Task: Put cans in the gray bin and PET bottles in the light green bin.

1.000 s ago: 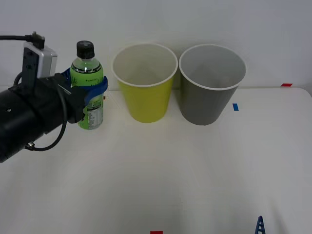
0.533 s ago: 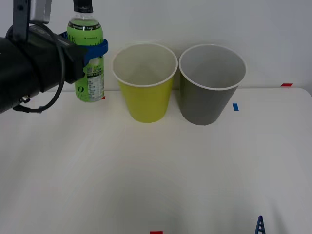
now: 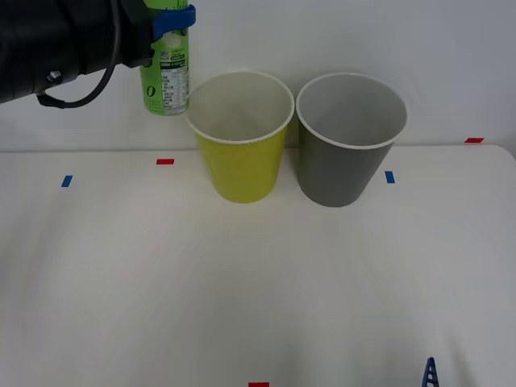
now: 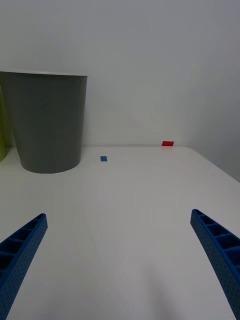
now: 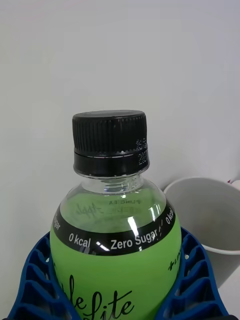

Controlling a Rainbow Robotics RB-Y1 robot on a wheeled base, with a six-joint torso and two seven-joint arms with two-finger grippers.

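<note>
left gripper [image 3: 171, 20] clenched round the pet bottle [image 3: 165, 76], held in the air just left of the light green bin [image 3: 240, 161] | risk: released early, it clips the rim or drops outside | label: "0 kcal", "zero sugar" | right gripper [image 4: 120, 260] spread, idle well away from the gray bin [image 3: 348, 157]

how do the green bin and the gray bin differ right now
The green bin is yellow-green and stands to the left; the gray bin is dark gray and stands to the right. The bottle, held aloft in the left gripper, hangs just left of the green bin, farther from the gray one. Both are upright, tapered, white-rimmed.
</note>
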